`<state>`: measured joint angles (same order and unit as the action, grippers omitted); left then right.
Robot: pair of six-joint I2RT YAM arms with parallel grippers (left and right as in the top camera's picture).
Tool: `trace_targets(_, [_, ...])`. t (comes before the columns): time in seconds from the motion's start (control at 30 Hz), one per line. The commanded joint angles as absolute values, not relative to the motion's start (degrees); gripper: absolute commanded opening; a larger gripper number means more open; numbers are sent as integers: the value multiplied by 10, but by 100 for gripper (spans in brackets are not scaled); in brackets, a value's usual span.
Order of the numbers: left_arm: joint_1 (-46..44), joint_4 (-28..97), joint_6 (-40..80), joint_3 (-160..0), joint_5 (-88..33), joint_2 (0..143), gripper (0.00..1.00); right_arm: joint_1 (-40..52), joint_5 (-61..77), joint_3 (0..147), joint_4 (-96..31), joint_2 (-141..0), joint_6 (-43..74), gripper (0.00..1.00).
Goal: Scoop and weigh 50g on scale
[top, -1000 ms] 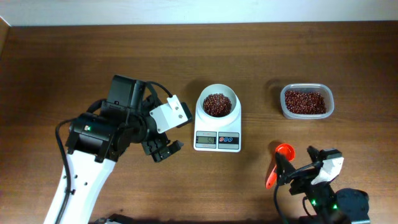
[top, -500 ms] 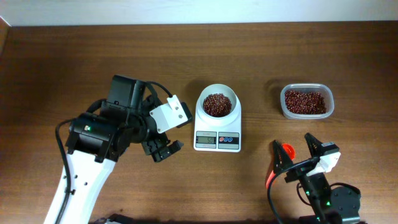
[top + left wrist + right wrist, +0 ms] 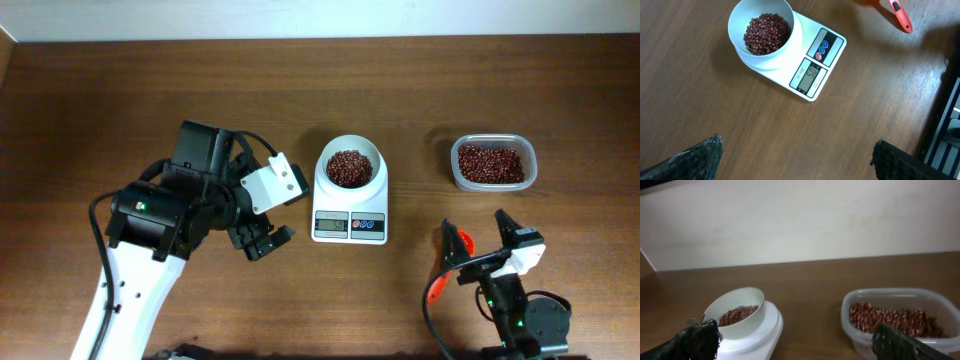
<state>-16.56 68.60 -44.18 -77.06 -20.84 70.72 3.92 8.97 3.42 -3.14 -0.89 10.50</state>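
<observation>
counter (image 3: pixel 100 80): was matt brown wood, grained
scale (image 3: pixel 350 204): was smooth white plastic
tub (image 3: pixel 494 187): was clear glossy plastic
scoop (image 3: pixel 436 288): was orange-red plastic

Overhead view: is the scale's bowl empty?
No, the bowl on the scale holds a heap of red-brown beans.

You've got a brown wooden table (image 3: pixel 150 90). In the overhead view, the scale (image 3: pixel 350 198) stands on it mid-frame, the tub (image 3: pixel 531 150) sits right of centre, and the scoop (image 3: pixel 435 288) lies at lower right.
</observation>
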Motion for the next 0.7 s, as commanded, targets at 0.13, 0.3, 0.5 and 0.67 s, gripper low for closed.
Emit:
trace_targets(0.13, [-163, 687, -453, -779, -216, 705, 99, -5, 83, 3, -8, -2, 88, 99])
trace_targets(0.3, [-163, 687, -453, -779, -216, 705, 99, -9, 76, 3, -9, -2, 35, 99])
trace_targets(0.5, [-163, 687, -453, -779, -216, 705, 99, -10, 34, 3, -43, -2, 34, 99])
trace_targets(0.67, [-163, 687, -453, -779, -216, 705, 99, -32, 21, 3, -45, -2, 34, 99])
